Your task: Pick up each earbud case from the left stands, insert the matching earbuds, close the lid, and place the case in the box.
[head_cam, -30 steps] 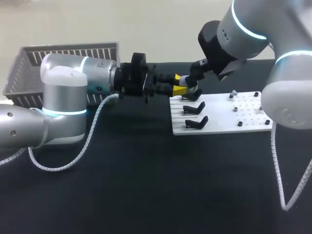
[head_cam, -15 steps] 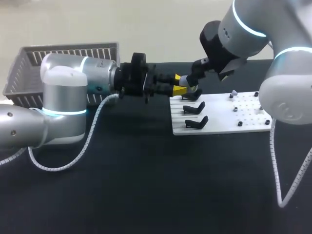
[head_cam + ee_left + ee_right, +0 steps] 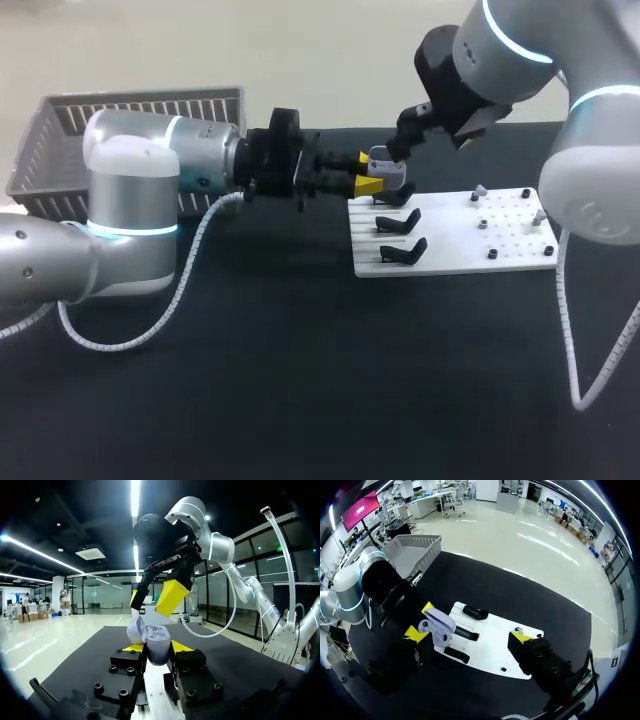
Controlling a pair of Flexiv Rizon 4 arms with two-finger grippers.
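Lilac earbud case (image 3: 158,649), lid open, sits clamped in left gripper (image 3: 368,172).

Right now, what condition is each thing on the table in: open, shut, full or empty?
earbud case: lid open, gripped by the left claw.
left claw: shut on the earbud case.
right claw: open, holding nothing, above the earbud case.
black stands: all three empty.
basket: looks empty where visible.
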